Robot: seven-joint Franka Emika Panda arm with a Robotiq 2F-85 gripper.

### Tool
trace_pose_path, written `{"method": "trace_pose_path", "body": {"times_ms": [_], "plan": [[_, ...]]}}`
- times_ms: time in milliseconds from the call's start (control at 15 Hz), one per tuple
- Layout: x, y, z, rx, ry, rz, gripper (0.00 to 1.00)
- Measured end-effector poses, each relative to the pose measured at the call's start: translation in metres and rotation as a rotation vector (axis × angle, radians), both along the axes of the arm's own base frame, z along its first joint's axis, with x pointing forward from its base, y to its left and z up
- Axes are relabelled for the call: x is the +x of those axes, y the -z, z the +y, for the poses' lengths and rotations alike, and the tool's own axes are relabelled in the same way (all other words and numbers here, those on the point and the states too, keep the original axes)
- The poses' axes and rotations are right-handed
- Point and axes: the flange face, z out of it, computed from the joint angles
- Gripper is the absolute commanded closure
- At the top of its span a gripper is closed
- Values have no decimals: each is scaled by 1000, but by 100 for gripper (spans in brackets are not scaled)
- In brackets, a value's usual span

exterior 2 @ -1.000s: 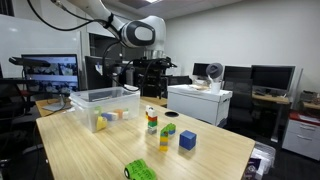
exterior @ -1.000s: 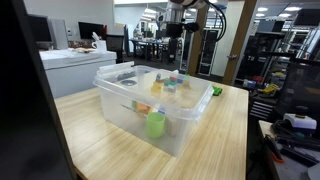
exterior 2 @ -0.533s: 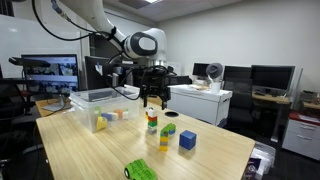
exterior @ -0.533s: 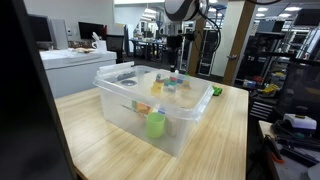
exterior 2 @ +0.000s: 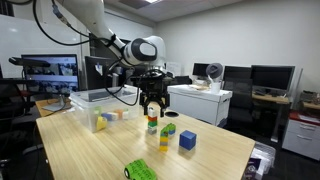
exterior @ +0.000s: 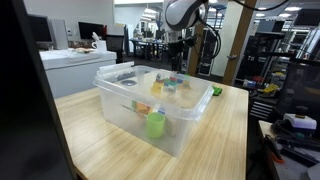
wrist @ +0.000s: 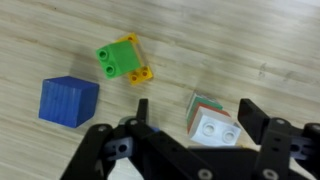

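My gripper (wrist: 198,112) is open and hangs straight over a small stack of bricks (wrist: 213,125) with a white studded top and green and red layers beneath. The stack stands between the two fingers (wrist: 258,116), apart from both. In an exterior view the gripper (exterior 2: 152,106) is just above the stack (exterior 2: 152,122) on the wooden table. A green-and-yellow brick (wrist: 124,58) and a blue cube (wrist: 69,101) lie next to it; they also show in an exterior view, the green-and-yellow brick (exterior 2: 167,133) and the blue cube (exterior 2: 187,140).
A clear plastic bin (exterior: 150,100) with several coloured blocks stands on the table; it also shows in an exterior view (exterior 2: 100,108). A green toy (exterior 2: 140,170) lies near the table's front edge. A small green piece (exterior: 216,91) lies by the bin. Desks and monitors surround the table.
The arm has moved a little sideways and come down, so the gripper now hangs just over the stack of bricks. The blocks have not moved.
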Motion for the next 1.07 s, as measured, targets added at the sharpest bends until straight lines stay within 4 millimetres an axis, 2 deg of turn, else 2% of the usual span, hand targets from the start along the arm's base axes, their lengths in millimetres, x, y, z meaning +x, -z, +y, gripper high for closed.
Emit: {"method": "trace_pose_path", "body": {"times_ms": [467, 533, 600, 667, 1067], "plan": [[-4, 7, 1, 0, -4, 16, 90], [-4, 7, 1, 0, -5, 17, 62], [-4, 7, 2, 1, -6, 17, 49], [-4, 8, 3, 2, -8, 18, 49], [-3, 10, 10, 10, -26, 24, 8]]}}
